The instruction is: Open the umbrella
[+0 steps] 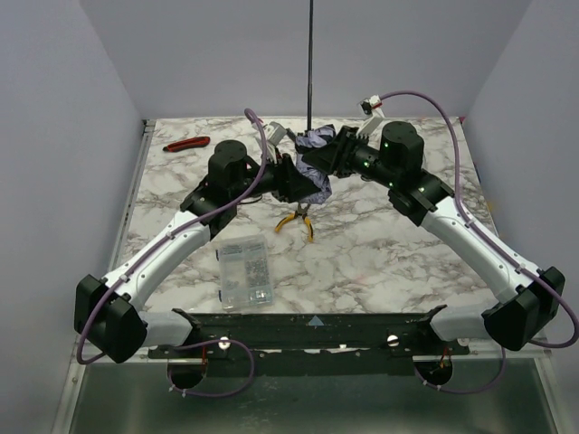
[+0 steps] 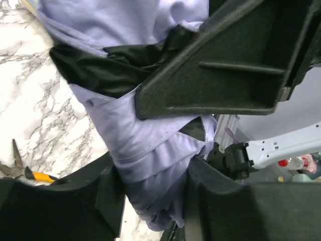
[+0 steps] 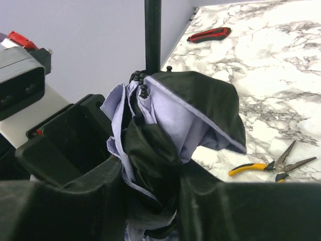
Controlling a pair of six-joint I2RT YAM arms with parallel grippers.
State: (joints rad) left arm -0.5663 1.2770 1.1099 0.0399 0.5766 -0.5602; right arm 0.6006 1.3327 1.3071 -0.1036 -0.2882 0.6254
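1. The umbrella [image 1: 317,149] is held upright above the far middle of the table [image 1: 380,262], its canopy bunched.
2. The right gripper [image 3: 150,201] clamps the folded canopy. The left gripper [image 2: 153,196] has cloth between its jaws, but I cannot tell whether it pinches firmly.
3. Better to push along the shaft [image 1: 310,63] than to pull the cloth.
4. Count: one umbrella, two grippers, one pliers [image 1: 297,220], one parts box [image 1: 244,271], one red tool [image 1: 186,143].

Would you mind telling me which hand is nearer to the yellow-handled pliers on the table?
Left. The left hand is just behind the pliers, at the umbrella; the right hand is farther back and to the right.
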